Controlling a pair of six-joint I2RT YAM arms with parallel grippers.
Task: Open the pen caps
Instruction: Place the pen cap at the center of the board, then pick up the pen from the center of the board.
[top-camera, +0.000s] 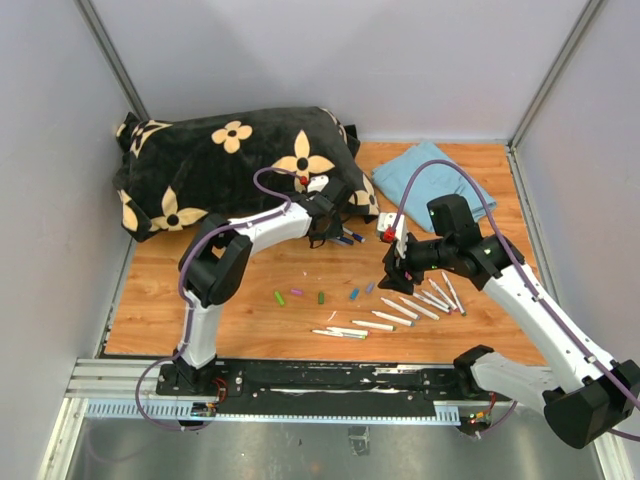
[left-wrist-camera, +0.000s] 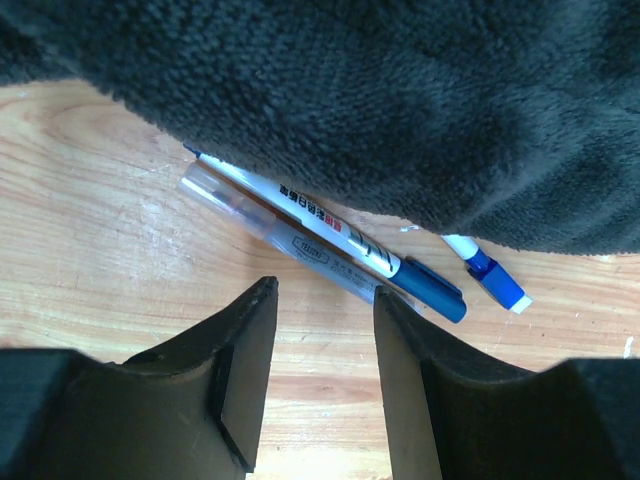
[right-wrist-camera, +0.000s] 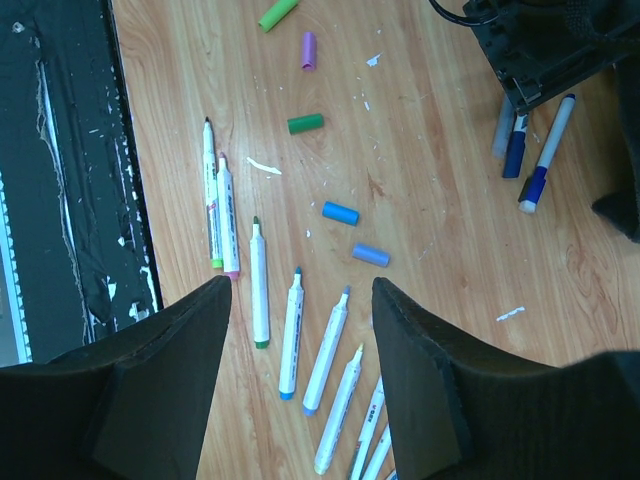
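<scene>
The capped pens (left-wrist-camera: 330, 225) left to open lie at the near edge of the pillow (left-wrist-camera: 400, 100), partly tucked under its hem. The left jaws stand apart with nothing between them, just short of that hem, and the pens lie straight ahead of their tips. Two pens rest side by side, touching. The clear pen (left-wrist-camera: 285, 238) is the nearer to the jaws. Behind it is a white one whose blue cap (left-wrist-camera: 432, 291) pokes out clear of the pillow. Their long axis runs aslant across the gap between the jaws, not square to it, so the wrist probably needs a turn before closing. A third pen's blue end (left-wrist-camera: 488, 272) lies farther along the hem, apart from the pair.

The right jaws are also apart and empty. They hang well away from the pillow, over the uncapped pens (right-wrist-camera: 259, 285) and loose caps (right-wrist-camera: 340, 212). The left arm is plainly the nearer.

Bare desk (left-wrist-camera: 100, 250) is open on the side away from the pillow. The hem overhangs the barrels' far ends, so a grasp likely has to come from the desk side. Closing there may catch both touching pens at once.
</scene>
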